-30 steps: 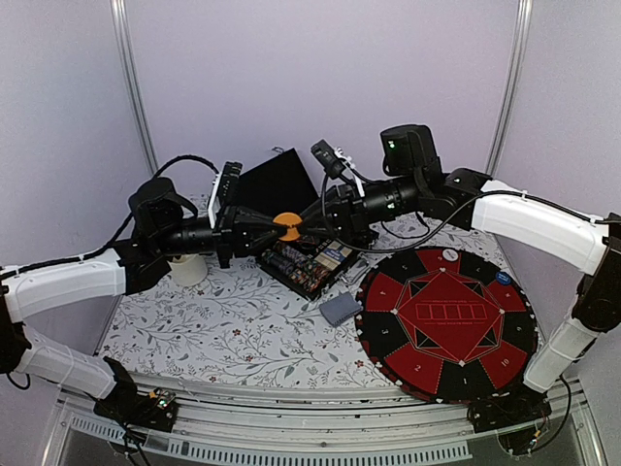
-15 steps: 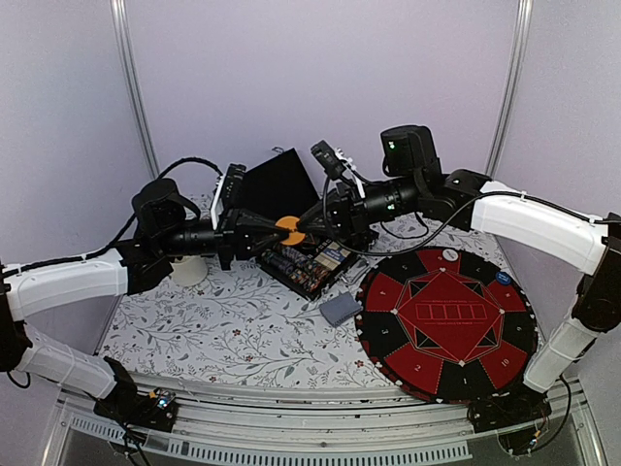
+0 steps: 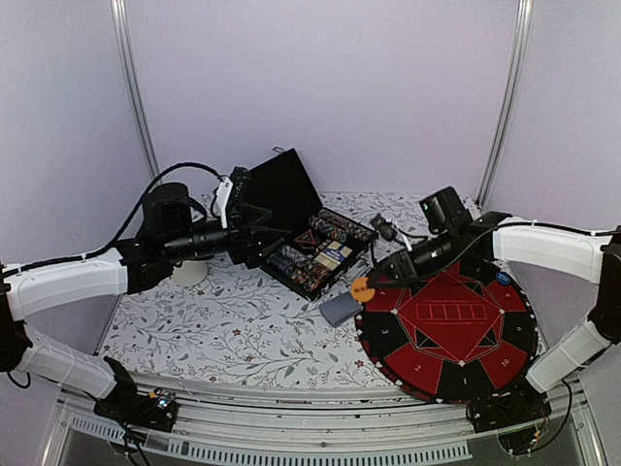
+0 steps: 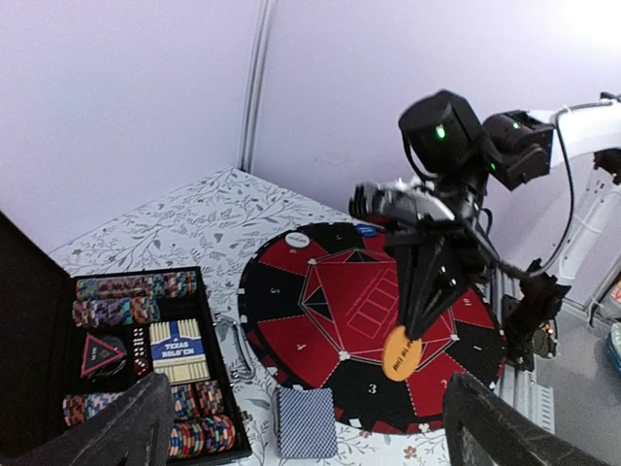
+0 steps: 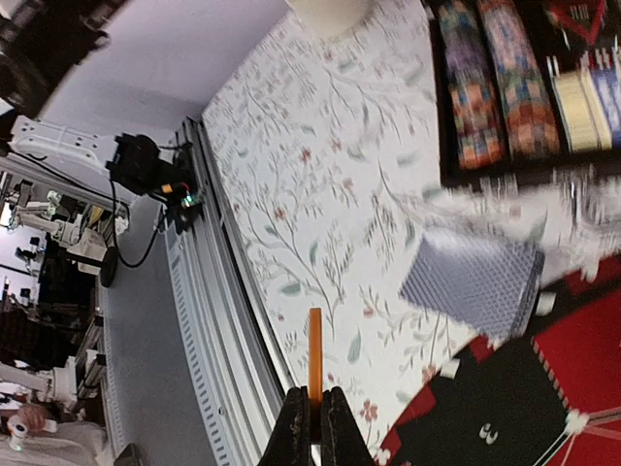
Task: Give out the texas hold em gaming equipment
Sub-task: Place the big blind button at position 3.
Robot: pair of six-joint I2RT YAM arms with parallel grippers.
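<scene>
- Your left gripper (image 3: 262, 238) is parked over by the case with its fingers (image 4: 116, 427) spread wide and nothing between them, so that side isn't carrying anything.
- The cream cup (image 3: 189, 270) sits just under that arm. Can't see inside it from any view.
- The open case (image 3: 281, 186) looks pretty much full. There are rows of poker chips (image 4: 136, 287) along both ends and a boxed pack (image 4: 180, 351) marked Texas Hold'em in the middle. As far as I can tell no chips have gone out yet, so that's the big chunk left to do.
- The loose deck (image 3: 340, 309) is lying face down on the flowered cloth, between the case and the mat, just beside the mat's edge. It looks like one whole stack, not dealt.
- The orange button (image 3: 362, 288) is pinched edge-on in your right gripper (image 3: 369, 282), jaws closed tight on it. It hangs over the left rim of the mat, right next to the deck. It's not touching down yet.
- The round mat (image 3: 456, 330) has a white button (image 3: 448, 256) at its far edge and a blue button (image 3: 504, 278) further right. So two buttons look placed and the orange one is third. I'd call the whole job early days.
</scene>
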